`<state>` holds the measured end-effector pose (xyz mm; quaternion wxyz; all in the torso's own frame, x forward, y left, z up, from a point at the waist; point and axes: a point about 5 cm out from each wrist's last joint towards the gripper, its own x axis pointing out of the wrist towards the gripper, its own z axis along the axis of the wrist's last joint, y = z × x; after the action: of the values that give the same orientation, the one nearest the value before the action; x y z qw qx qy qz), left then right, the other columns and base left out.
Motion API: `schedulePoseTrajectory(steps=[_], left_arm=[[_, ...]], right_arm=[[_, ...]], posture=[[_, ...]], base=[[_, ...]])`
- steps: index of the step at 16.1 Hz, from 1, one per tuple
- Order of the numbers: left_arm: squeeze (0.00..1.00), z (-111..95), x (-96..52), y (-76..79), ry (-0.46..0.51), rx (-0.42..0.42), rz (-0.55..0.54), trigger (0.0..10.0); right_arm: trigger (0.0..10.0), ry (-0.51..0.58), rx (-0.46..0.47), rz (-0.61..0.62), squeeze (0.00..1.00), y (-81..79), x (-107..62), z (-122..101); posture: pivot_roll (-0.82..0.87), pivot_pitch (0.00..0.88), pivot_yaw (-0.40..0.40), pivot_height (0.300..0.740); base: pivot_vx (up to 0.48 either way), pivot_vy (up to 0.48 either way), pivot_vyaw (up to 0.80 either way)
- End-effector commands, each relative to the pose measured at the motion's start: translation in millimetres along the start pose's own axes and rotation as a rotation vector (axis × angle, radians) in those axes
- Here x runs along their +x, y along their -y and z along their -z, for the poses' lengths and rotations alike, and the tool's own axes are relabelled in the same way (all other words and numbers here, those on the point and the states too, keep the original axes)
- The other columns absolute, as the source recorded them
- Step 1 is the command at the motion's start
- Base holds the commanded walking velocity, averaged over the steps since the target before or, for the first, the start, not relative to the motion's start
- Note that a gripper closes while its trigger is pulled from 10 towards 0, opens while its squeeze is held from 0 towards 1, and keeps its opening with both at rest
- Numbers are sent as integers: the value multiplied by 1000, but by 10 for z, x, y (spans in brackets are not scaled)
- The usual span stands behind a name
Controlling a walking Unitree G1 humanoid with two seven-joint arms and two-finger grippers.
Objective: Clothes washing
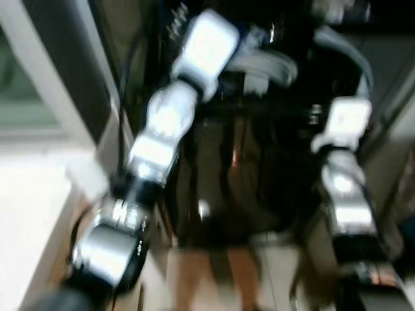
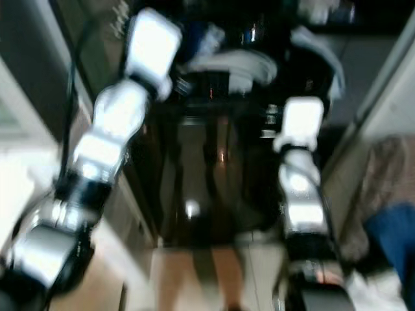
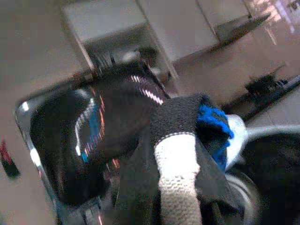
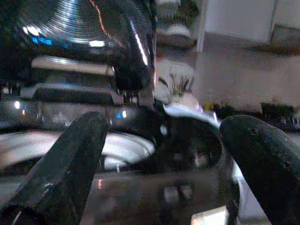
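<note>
Over the top-loading washing machine [image 1: 227, 175], both of your arms reach forward, and the head views are blurred, so read them with care. Your left gripper [image 3: 187, 206] is pinching a bundle of clothes [image 3: 180, 140] — dark fabric with a pale knitted band and a bright blue piece tucked behind it. In the left wrist view the bundle hangs just above the machine's glossy raised lid [image 3: 93, 136], with the pale rim of the drum opening [image 3: 243, 187] close beside it. Your right gripper [image 4: 164, 154] is spread wide with nothing between its fingers [image 4: 70, 164], held low at the front of the machine and looking across the drum's rim [image 4: 126, 145] toward the lid.

By the look of it you are in the loading step: the laundry is lifted and nearly at the opening, but not yet inside. The next move probably calls for carrying the bundle squarely over the drum mouth, lowering it past the rim, then releasing — watch that no fabric drapes over the edge or snags on the lid.
</note>
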<state>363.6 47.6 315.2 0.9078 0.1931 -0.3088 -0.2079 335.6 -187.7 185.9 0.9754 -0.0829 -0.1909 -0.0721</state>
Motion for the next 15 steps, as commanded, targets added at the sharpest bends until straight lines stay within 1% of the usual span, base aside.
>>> schedulePoseTrajectory(steps=[1, 2, 3, 4, 5, 6, 7, 8, 9, 10, 11, 12, 13, 14, 15], left_arm=[[0, -59, 103, -130, 16, 30, -22, 0], [0, -68, 200, -216, -2, 44, -40, 0], [0, -55, 307, -395, -45, 84, -81, 0], [0, -33, 360, -468, -90, 112, -84, 0], [0, 7, 447, -559, -191, 131, -58, 0], [0, 30, 472, -558, -237, 130, -37, 0], [0, 70, 499, -496, -294, 151, 1, 0], [0, 100, 509, -419, -319, 132, 29, 0], [0, 185, 487, -357, -382, 151, 41, 4471], [0, 276, 443, -341, -433, 212, 53, 10000], [0, 321, 416, -352, -455, 236, 51, 10000], [0, 423, 346, -381, -500, 285, 47, 10000], [1000, 523, 279, -369, -541, 339, 66, 10000], [1000, 564, 252, -348, -557, 359, 82, 10000], [1000, 656, 193, -279, -587, 393, 115, 10000]], right_arm=[[10000, 72, 13, -26, 0, -111, 20, -157], [10000, 91, 31, -42, 0, -120, 10, -205], [10000, 148, 65, -81, 0, -145, -26, -332], [10000, 179, 88, -112, 0, -150, -74, -413], [10000, 213, 112, -239, 0, -181, -336, -543], [10000, 213, 94, -280, 0, -191, -480, -574], [10000, 164, 71, -303, 0, -169, -707, -549], [10000, 116, 47, -285, 0, -96, -849, -492], [10000, 55, 37, -238, 0, 2, -994, -428], [10000, 21, 42, -239, 0, 14, -1185, -457], [10000, -6, 47, -246, 0, 15, -1287, -479], [10000, -69, 34, -249, 0, 35, -1514, -495], [10000, -103, 24, -241, 0, 47, -1636, -541], [10000, -111, 20, -236, 0, 51, -1663, -561], [10000, -131, 16, -217, 0, 57, -1710, -598]], posture=[[-58, 0, 55, 723], [-65, 0, 65, 723], [-76, 0, 76, 723], [-83, 0, 77, 723], [-120, 0, 101, 723], [-131, 0, 104, 723], [-176, 19, 140, 723], [-203, 40, 150, 723], [-228, 78, 170, 723], [-255, 123, 204, 723], [-261, 133, 209, 723], [-284, 185, 238, 723], [-302, 223, 254, 723], [-302, 223, 254, 723], [-328, 254, 266, 723]], base=[[472, 0, 0], [472, 0, 0], [472, 0, 0], [472, 0, 0], [472, 0, 0], [472, 0, 0], [472, 0, 0], [472, 0, 0], [390, 0, 0], [0, 0, 0], [0, 0, 0], [0, 0, 0], [0, 0, 0], [0, 0, 0], [0, 0, 0]])
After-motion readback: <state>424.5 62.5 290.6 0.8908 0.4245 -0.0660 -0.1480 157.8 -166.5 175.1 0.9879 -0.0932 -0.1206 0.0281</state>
